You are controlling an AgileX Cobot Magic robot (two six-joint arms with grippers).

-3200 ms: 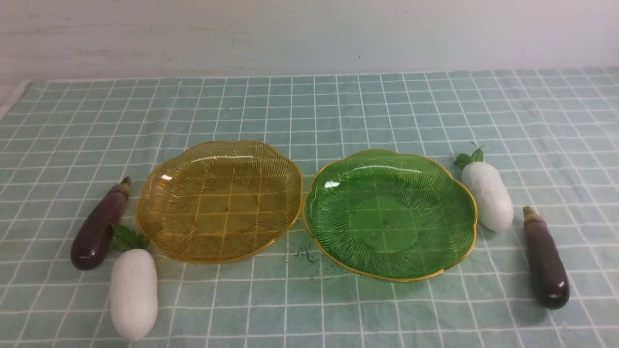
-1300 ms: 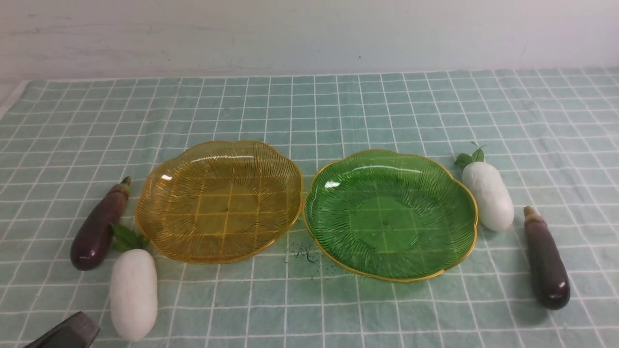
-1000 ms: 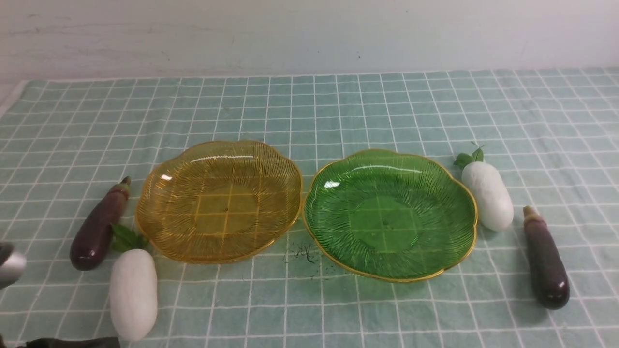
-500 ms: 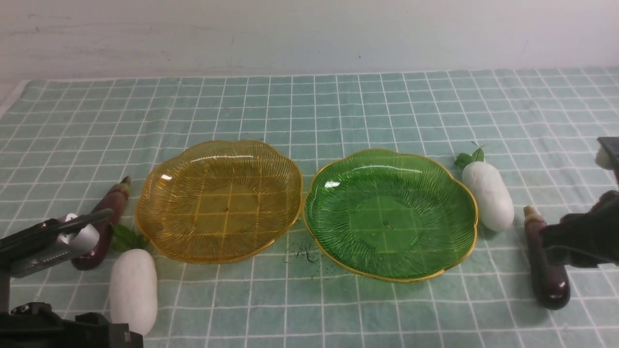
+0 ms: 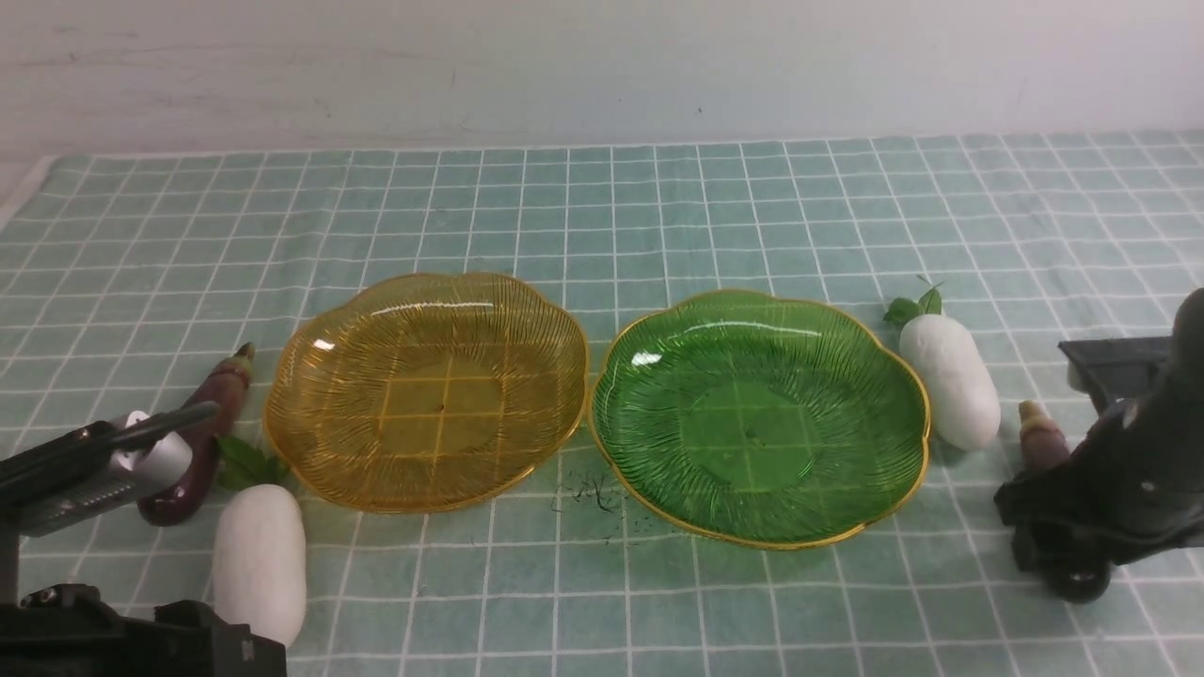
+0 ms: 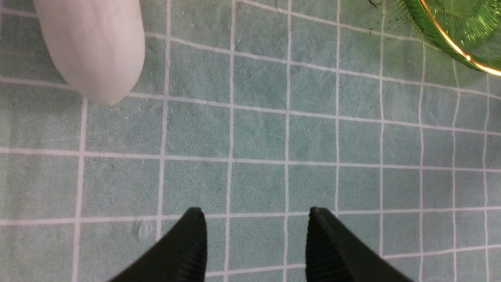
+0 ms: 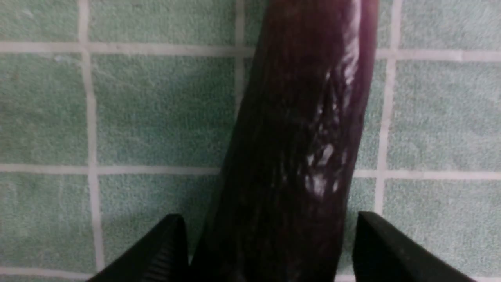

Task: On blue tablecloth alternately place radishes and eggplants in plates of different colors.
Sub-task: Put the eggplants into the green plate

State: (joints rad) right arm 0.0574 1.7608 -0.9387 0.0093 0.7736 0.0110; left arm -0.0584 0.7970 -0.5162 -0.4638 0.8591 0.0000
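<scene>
On the blue tablecloth [image 5: 602,216] an amber plate [image 5: 428,390] and a green plate [image 5: 757,418] sit side by side, both empty. Left of the amber plate lie an eggplant [image 5: 202,442] and a radish [image 5: 259,559]. Right of the green plate lie another radish [image 5: 950,381] and another eggplant [image 5: 1039,437]. My right gripper [image 7: 268,219] is open and straddles this eggplant [image 7: 305,137], with a gap at one finger [image 7: 372,235]. My left gripper [image 6: 256,213] is open over bare cloth, with the radish's rounded end [image 6: 92,47] a little beyond its tips.
The right arm [image 5: 1129,480] covers the middle of the right eggplant in the front view. The left arm [image 5: 85,470] hides part of the left eggplant. Black scribble marks [image 5: 593,494] lie on the cloth between the plates. A pale wall runs behind the cloth.
Both arms have come into the front view, the left from the lower left corner and the right from the right edge. The right arm moved left and down over the right eggplant. The vegetables and plates have not moved.
</scene>
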